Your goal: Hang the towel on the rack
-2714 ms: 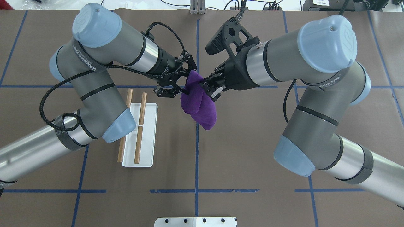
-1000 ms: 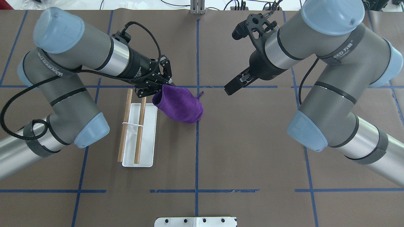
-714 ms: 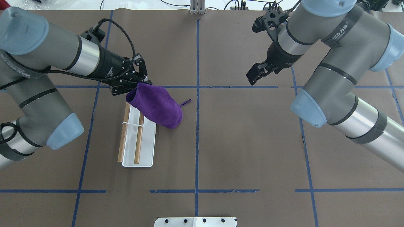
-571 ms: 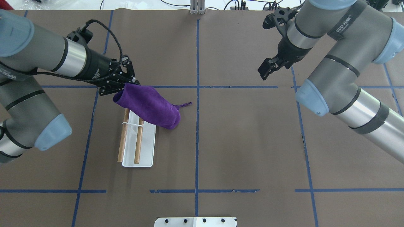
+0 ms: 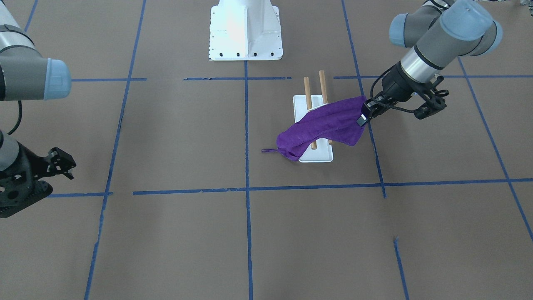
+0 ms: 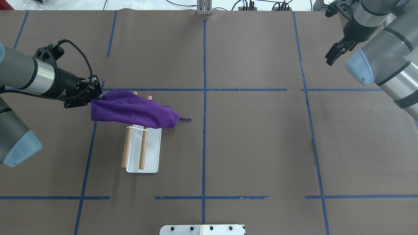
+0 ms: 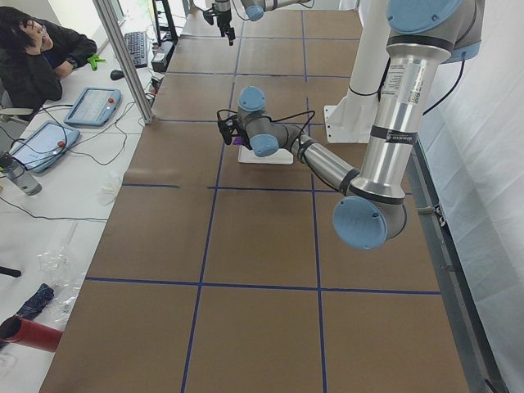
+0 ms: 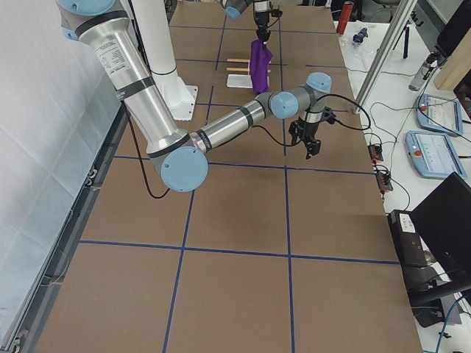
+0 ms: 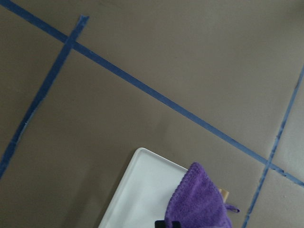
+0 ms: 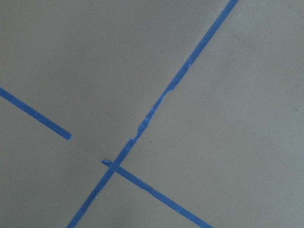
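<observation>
Left arm (image 6: 39, 78) comes in low from the left edge of the overhead view, forearm about level, wrist pointing right. The left gripper (image 6: 98, 97) has its jaws clenched on the left end of the purple towel (image 6: 134, 111). The towel lies across both dowels (image 6: 141, 156) at the far end of the rack (image 6: 152, 150). It slopes down to the right, where its low end and a little loop (image 6: 185, 119) reach the counter (image 6: 254, 147) just right of the rack. The rack sits left of centre, white base flat on the counter

Right arm (image 6: 385, 55) is off in the far right corner, well apart from the towel, with the right gripper (image 6: 333, 54) aimed down at the counter. Its jaws are wide apart

Hidden stuff: the towel covers the far stretch of the dowels, only their tips poke out past it. Both arms are cut off at the overhead's edges. The left wrist cam catches just a towel corner and a bit of white base. The right wrist cam shows only counter and blue tape (image 10: 156, 109)

Writing: there's small white lettering on the left arm's black wrist and on a band of the right arm, too small or cropped to read
</observation>
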Controlling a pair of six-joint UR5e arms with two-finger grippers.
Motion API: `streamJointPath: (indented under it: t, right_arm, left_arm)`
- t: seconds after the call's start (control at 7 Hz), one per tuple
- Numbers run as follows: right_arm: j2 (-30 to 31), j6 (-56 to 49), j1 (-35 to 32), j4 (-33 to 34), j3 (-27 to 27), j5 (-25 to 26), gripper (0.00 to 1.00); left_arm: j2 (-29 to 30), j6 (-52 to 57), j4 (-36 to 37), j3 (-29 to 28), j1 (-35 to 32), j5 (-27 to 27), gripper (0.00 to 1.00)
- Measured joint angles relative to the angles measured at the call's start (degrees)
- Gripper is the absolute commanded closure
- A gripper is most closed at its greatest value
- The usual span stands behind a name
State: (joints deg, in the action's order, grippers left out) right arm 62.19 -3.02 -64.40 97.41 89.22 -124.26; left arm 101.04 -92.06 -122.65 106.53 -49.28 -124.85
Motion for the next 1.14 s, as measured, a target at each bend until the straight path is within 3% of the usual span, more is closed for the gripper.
streamJointPath:
  t: [0.14, 0.43, 0.71, 1.14]
  right_arm:
    - [1.0, -2.0, -1.4, 0.0, -0.3, 0.0, 0.00]
    - [3.3, -2.9, -4.0, 0.0, -0.4, -1.0, 0.00]
    - [7.8, -3.0, -8.4, -0.4, -0.2, -5.0, 0.00]
    - [16.5, -6.7, -17.4, -0.7, 0.6, -6.6, 0.00]
  left_arm:
    - [-1.4, 2.7, -0.1, -0.2, -0.6, 0.0, 0.01]
    - [-2.0, 5.1, -0.4, -0.9, -1.1, 1.0, 0.00]
    - [-2.1, 9.0, -0.4, -1.0, -1.4, 1.6, 0.00]
    - [-7.7, 32.6, 0.4, -0.7, -6.7, 1.4, 0.00]
